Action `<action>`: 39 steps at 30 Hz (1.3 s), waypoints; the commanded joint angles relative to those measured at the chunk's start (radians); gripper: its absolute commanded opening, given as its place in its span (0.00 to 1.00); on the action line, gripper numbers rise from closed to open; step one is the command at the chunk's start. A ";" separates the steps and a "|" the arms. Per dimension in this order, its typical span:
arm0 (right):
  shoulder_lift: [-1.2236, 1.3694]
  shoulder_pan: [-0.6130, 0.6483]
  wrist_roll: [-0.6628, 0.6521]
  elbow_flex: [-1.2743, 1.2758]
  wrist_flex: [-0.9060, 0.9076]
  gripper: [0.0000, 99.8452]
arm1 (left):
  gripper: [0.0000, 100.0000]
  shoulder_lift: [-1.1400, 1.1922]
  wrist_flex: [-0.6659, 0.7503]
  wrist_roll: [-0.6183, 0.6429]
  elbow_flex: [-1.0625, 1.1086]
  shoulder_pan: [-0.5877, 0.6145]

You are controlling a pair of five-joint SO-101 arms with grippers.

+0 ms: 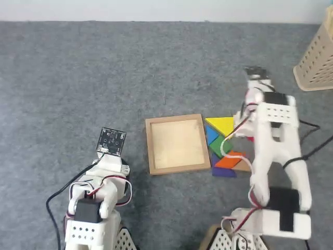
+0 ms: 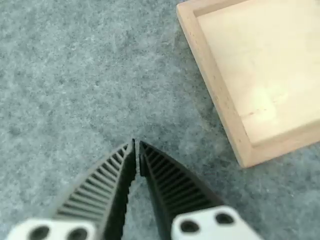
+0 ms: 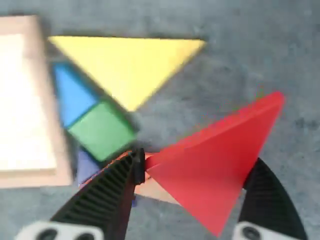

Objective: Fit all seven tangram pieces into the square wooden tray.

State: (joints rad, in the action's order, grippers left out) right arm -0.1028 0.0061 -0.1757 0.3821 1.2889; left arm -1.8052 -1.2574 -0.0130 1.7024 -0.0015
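The red triangle (image 3: 215, 170) is clamped between the jaws of the right gripper (image 3: 197, 165), out past the other loose pieces from the tray (image 1: 174, 119). It sits tilted in the grip, not flat. That is probably the main risk: the jaws press on a shape that tapers, so the piece could pivot or squirt out on the way to the tray. A tilted piece could also catch a corner on the tray's raised rim and end up propped on it. It is a large, flat, glossy triangle with sharp corners and thin edges. Whether it is fully clear of the mat cannot be told.

Nearer the tray, the yellow triangle (image 3: 127, 67), the blue piece (image 3: 72, 95) and the green square (image 3: 102, 131) lie packed against the tray's side. Orange (image 1: 229, 160) and purple (image 1: 223, 172) pieces lie near its corner. A low carry could knock them. The tray is pale wood with nothing in it.

On the tray's other side, the left gripper (image 2: 136, 150) hangs over the grey mat (image 2: 75, 75) with its jaws together, holding nothing.
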 commanded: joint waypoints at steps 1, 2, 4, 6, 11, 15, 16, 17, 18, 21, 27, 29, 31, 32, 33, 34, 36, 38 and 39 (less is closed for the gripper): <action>-0.088 0.134 -0.017 -0.012 0.025 0.28 | 0.01 -0.020 -0.006 0.006 -0.018 0.006; -0.088 0.176 -0.017 -0.020 0.028 0.28 | 0.01 -0.020 -0.006 0.006 -0.018 0.006; -0.087 0.252 -0.017 -0.046 0.039 0.28 | 0.01 -0.020 -0.006 0.006 -0.018 0.006; -0.067 0.323 -0.037 -0.100 0.065 0.28 | 0.01 -0.020 -0.006 0.006 -0.018 0.006; 0.071 0.472 -0.158 -0.276 0.130 0.28 | 0.01 -0.020 -0.006 0.006 -0.018 0.006; 0.251 0.544 -0.299 -0.437 0.194 0.28 | 0.01 -0.020 -0.006 0.006 -0.018 0.006; 0.291 0.556 -0.336 -0.468 0.196 0.28 | 0.01 -0.020 -0.006 0.006 -0.018 0.006; 0.331 0.564 -0.371 -0.494 0.193 0.28 | 0.01 -0.020 -0.006 0.006 -0.018 0.006; 0.367 0.568 -0.408 -0.523 0.191 0.28 | 0.01 -0.020 -0.006 0.006 -0.018 0.006; 0.461 0.573 -0.557 -0.597 0.191 0.28 | 0.01 -0.020 -0.006 0.006 -0.018 0.006; 0.556 0.573 -0.784 -0.631 0.199 0.28 | 0.01 -0.020 -0.006 0.006 -0.018 0.006; 0.564 0.573 -0.833 -0.631 0.200 0.28 | 0.01 -0.020 -0.006 0.006 -0.018 0.006; 0.565 0.576 -0.868 -0.631 0.200 0.28 | 0.01 -0.020 -0.006 0.006 -0.018 0.006; 0.565 0.587 -0.884 -0.631 0.200 0.28 | 0.01 -0.020 -0.006 0.006 -0.018 0.006; 0.565 0.596 -0.899 -0.631 0.200 0.28 | 0.01 -0.020 -0.006 0.006 -0.018 0.006; 0.565 0.605 -0.918 -0.631 0.200 0.28 | 0.01 -0.020 -0.006 0.006 -0.018 0.006; 0.568 0.625 -0.957 -0.631 0.199 0.28 | 0.01 -0.020 -0.006 0.006 -0.018 0.006; 0.573 0.639 -0.993 -0.626 0.200 0.28 | 0.01 -0.020 -0.006 0.006 -0.018 0.006; 0.573 0.645 -1.005 -0.626 0.200 0.28 | 0.01 -0.020 -0.006 0.006 -0.018 0.006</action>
State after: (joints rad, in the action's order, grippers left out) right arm 0.4849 0.6291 -1.1270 -0.1887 1.4791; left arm -1.8052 -1.2574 -0.0130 1.7024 -0.0015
